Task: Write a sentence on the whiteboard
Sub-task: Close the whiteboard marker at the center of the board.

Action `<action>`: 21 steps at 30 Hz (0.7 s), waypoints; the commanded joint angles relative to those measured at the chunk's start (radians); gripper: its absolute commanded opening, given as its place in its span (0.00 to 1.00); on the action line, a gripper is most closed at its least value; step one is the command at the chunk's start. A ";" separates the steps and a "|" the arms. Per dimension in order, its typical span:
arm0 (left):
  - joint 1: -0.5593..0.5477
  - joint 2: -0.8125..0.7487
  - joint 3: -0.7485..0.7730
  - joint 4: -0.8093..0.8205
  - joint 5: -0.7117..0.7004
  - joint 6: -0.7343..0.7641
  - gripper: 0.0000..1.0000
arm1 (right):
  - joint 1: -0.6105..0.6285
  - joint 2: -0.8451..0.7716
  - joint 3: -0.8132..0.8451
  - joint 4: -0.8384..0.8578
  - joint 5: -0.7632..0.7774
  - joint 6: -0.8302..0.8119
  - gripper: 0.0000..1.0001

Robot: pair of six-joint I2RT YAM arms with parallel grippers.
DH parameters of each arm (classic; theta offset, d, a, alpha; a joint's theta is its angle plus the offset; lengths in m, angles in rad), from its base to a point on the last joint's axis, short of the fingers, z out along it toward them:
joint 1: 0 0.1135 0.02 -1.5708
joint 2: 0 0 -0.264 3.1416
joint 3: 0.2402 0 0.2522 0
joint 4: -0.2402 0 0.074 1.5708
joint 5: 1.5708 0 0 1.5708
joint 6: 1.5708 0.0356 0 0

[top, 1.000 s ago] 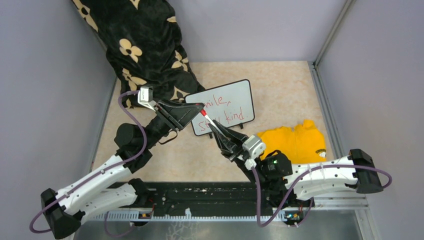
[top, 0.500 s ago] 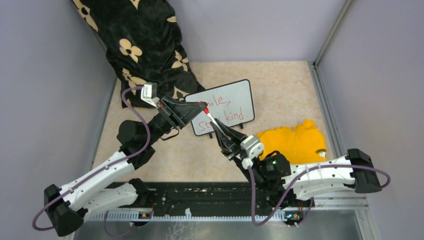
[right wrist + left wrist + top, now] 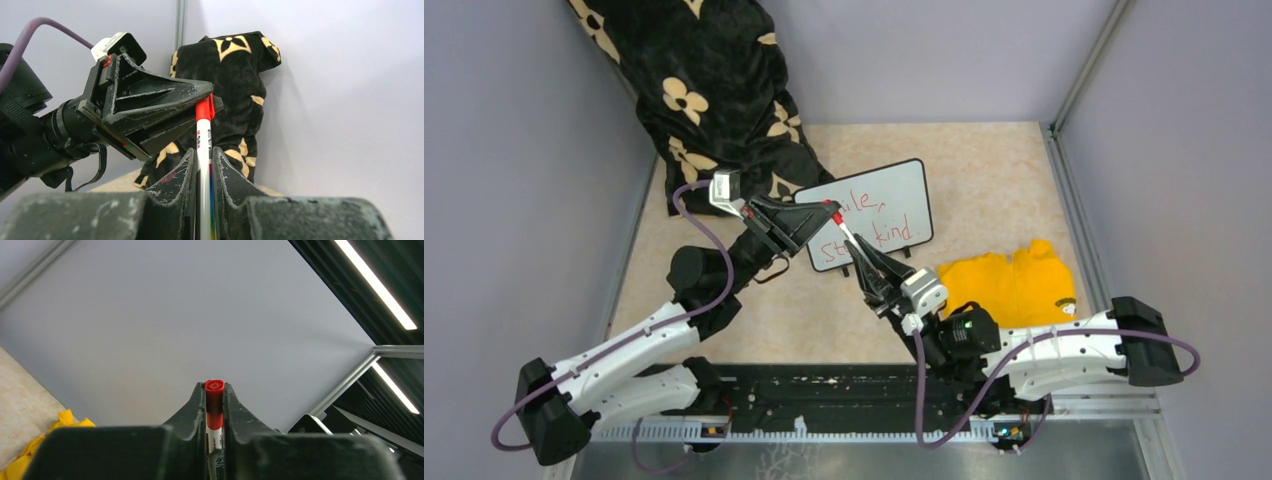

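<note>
The left gripper (image 3: pixel 214 386) has just clamped the red plastic cap (image 3: pixel 214 401) of the slim white marker (image 3: pixel 203 150) gripped by the right gripper (image 3: pixel 204 156). Beneath them, the small black-framed whiteboard (image 3: pixel 904 188) carries the red handwritten sentence (image 3: pixel 879 232), so writing looks finished.

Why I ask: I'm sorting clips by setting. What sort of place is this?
Probably a lab robot cell, not a home: plain grey walls with metal framing box in a small tabletop, the left arm and right arm are bolted to a rail at its near edge, and strip lights run overhead.
</note>
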 commanded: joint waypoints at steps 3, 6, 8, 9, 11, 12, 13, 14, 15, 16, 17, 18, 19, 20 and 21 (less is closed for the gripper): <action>-0.065 -0.072 -0.105 -0.129 0.010 0.051 0.34 | -0.024 -0.016 0.068 -0.023 -0.102 0.032 0.00; -0.065 -0.111 -0.108 -0.145 -0.038 0.072 0.51 | -0.023 -0.030 0.065 -0.050 -0.105 0.041 0.00; -0.063 -0.127 -0.106 -0.148 -0.056 0.084 0.57 | -0.024 -0.041 0.063 -0.070 -0.107 0.055 0.00; -0.063 -0.134 -0.105 -0.150 -0.065 0.089 0.58 | -0.024 -0.044 0.062 -0.075 -0.109 0.060 0.00; -0.063 -0.142 -0.102 -0.151 -0.077 0.100 0.58 | -0.023 -0.049 0.060 -0.090 -0.112 0.073 0.00; -0.063 -0.142 -0.097 -0.150 -0.078 0.106 0.59 | -0.024 -0.051 0.060 -0.097 -0.114 0.080 0.00; -0.063 -0.141 -0.091 -0.151 -0.077 0.110 0.59 | -0.022 -0.053 0.060 -0.105 -0.117 0.087 0.00; -0.063 -0.140 -0.085 -0.150 -0.075 0.114 0.59 | -0.023 -0.056 0.060 -0.115 -0.120 0.093 0.00; -0.063 -0.138 -0.081 -0.146 -0.073 0.117 0.59 | -0.023 -0.057 0.060 -0.120 -0.122 0.100 0.00; -0.063 -0.135 -0.077 -0.142 -0.068 0.119 0.59 | -0.023 -0.059 0.059 -0.123 -0.122 0.105 0.00; -0.063 -0.135 -0.075 -0.136 -0.066 0.120 0.59 | -0.023 -0.060 0.058 -0.124 -0.122 0.111 0.00; -0.063 -0.136 -0.073 -0.132 -0.064 0.123 0.59 | -0.023 -0.062 0.057 -0.126 -0.122 0.116 0.00; -0.063 -0.137 -0.073 -0.125 -0.064 0.124 0.60 | -0.023 -0.063 0.057 -0.132 -0.122 0.118 0.00; -0.063 -0.138 -0.075 -0.118 -0.063 0.125 0.60 | -0.022 -0.064 0.057 -0.137 -0.122 0.124 0.00; -0.063 -0.140 -0.077 -0.110 -0.062 0.127 0.60 | -0.023 -0.067 0.058 -0.144 -0.122 0.129 0.00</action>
